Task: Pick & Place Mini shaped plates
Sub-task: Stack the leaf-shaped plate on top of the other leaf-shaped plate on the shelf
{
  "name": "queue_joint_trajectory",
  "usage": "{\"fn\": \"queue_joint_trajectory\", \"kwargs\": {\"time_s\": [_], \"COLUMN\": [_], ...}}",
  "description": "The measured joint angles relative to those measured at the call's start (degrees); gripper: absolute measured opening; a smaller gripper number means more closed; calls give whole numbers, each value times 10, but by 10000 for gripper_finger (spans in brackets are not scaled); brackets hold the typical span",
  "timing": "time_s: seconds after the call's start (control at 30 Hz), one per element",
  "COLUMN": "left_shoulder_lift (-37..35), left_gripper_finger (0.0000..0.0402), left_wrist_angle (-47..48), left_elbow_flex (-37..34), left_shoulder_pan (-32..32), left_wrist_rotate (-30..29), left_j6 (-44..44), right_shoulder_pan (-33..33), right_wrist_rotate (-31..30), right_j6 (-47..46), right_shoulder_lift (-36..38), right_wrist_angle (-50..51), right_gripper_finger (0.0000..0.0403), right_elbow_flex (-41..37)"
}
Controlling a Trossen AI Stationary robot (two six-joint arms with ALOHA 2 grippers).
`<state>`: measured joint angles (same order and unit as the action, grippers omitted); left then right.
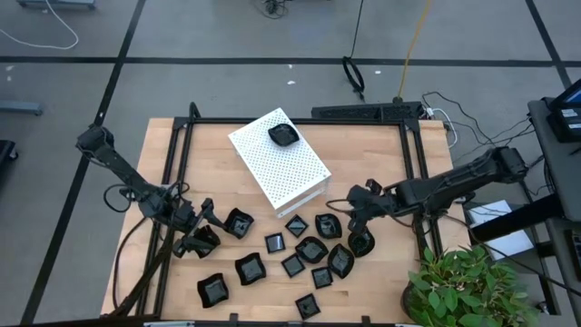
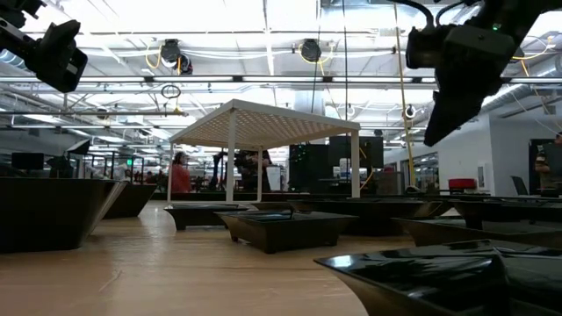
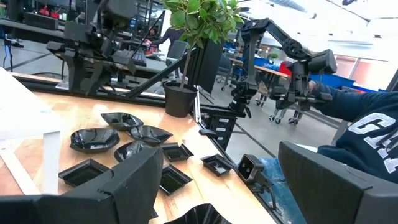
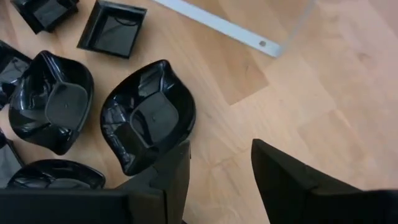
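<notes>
Glossy black mini shaped plates lie scattered along the near edge of the tabletop, square ones among wavy ones. One more plate sits on top of the white perforated box toward the far edge. Right gripper hovers with fingers apart beside a wavy plate (not touching it). Left gripper hangs near the left end of the scatter, fingers spread and empty.

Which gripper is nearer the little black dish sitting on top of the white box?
The right gripper. It is beside the white perforated box holding the glossy black dish; the left gripper is farther off.
</notes>
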<state>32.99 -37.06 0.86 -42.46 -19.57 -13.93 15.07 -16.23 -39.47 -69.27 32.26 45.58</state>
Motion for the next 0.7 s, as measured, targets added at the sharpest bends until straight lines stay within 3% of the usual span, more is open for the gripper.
{"fn": "queue_joint_trajectory", "kwargs": {"time_s": [0.7], "left_shoulder_lift": [0], "left_gripper_finger": [324], "left_wrist_angle": [0], "left_elbow_flex": [0], "left_shoulder_pan": [0], "left_wrist_rotate": [0], "left_j6": [0], "right_shoulder_pan": [23], "right_wrist_rotate": [0], "right_j6": [-69], "right_shoulder_lift": [-124], "right_wrist_angle": [-59], "right_gripper_finger": [157], "right_elbow_flex": [0]}}
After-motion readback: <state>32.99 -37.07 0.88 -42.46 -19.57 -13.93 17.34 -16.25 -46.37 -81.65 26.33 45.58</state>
